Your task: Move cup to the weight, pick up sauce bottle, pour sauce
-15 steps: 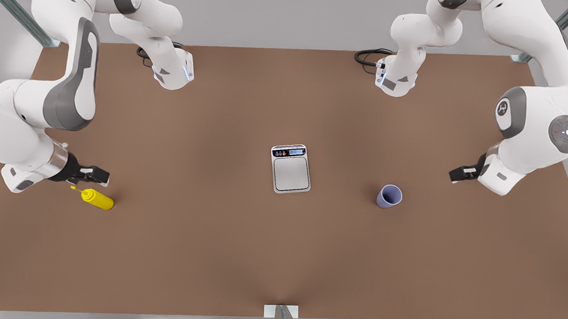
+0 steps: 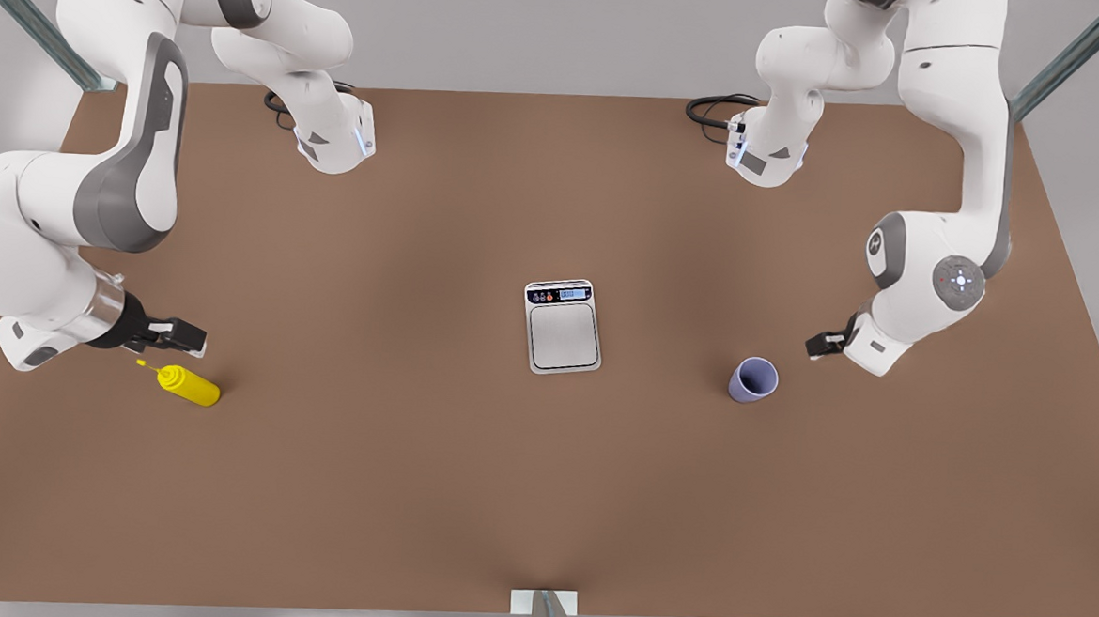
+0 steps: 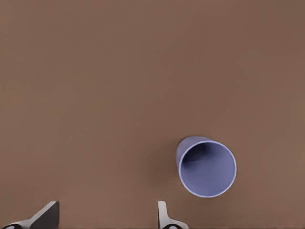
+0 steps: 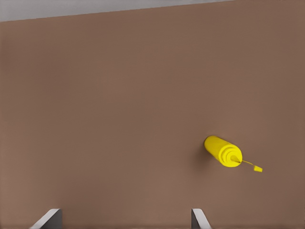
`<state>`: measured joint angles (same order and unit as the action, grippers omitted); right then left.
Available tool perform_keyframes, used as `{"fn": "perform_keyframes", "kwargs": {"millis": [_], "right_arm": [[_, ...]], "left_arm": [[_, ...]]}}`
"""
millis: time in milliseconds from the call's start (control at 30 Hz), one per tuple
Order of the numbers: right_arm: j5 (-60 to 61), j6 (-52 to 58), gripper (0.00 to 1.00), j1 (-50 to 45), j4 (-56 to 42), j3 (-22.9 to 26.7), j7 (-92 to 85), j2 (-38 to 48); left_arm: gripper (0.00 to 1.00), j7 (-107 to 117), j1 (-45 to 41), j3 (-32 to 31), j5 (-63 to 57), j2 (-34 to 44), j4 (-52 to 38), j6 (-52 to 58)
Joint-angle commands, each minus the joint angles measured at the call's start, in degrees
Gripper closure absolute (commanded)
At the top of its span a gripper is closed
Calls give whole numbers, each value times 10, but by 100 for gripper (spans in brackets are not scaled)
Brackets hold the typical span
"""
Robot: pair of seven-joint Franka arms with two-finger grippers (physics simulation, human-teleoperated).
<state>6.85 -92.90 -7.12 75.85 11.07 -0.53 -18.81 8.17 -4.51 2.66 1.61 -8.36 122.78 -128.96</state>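
Observation:
The lavender-blue cup stands on the brown table at the front view's right, mouth up and nothing in it. My left gripper hovers just to its right, open, apart from the cup. The weight, a small scale with a silver plate, lies at the table's middle with nothing on it. The yellow sauce bottle is at the front view's left, its thin nozzle pointing left. My right gripper is open just above and behind the bottle, not touching it.
Both arm bases stand at the table's far edge with black cables beside them. A small metal bracket sits at the middle of the near edge. Bare brown tabletop spans the space between scale, cup and bottle.
My left gripper has moved leftward in the front view, closer to the cup, with its arm folding upright. The right arm shifted only slightly. Cup, scale and bottle have not moved.

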Motion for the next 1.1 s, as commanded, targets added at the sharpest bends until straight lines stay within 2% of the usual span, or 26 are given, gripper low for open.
{"fn": "perform_keyframes", "kwargs": {"millis": [0,67,200,267,333,500,567,633,700,733,800,867,1067], "right_arm": [[0,0,0,0,0,0,0,-2],[-2,1,0,-2,0,-1,-4,-7],[-5,33,0,37,7,1,-206,-10],[1,-26,0,97,31,0,-423,-10],[17,-56,0,133,61,-1,-553,0],[201,-199,0,254,228,0,-933,22],[321,-232,0,286,283,0,-1071,19],[420,-228,0,317,317,0,-1194,-1],[482,-186,0,352,318,0,-1239,-45],[509,-181,0,354,319,0,-1266,-66],[543,-156,0,367,312,0,-1275,-105],[566,-143,0,368,294,0,-1300,-132],[575,-133,0,370,290,-1,-1351,-165]], "left_arm": [[0,1,-2,1,2,1,12,-17],[0,8,-12,0,2,-4,30,-39],[0,22,-27,0,9,-22,35,-81],[0,52,-40,-3,9,-42,33,-110],[0,62,-43,-3,9,-68,18,-123],[0,76,-54,-3,10,-100,12,-154],[1,76,-54,-2,9,-114,12,-157],[10,77,-59,-2,9,-127,13,-160],[23,84,-62,-2,10,-133,13,-165],[34,92,-63,-2,9,-134,13,-166],[47,92,-63,-2,9,-137,13,-172],[68,91,-64,-2,9,-141,13,-176],[79,91,-63,-2,9,-141,12,-176]]}}
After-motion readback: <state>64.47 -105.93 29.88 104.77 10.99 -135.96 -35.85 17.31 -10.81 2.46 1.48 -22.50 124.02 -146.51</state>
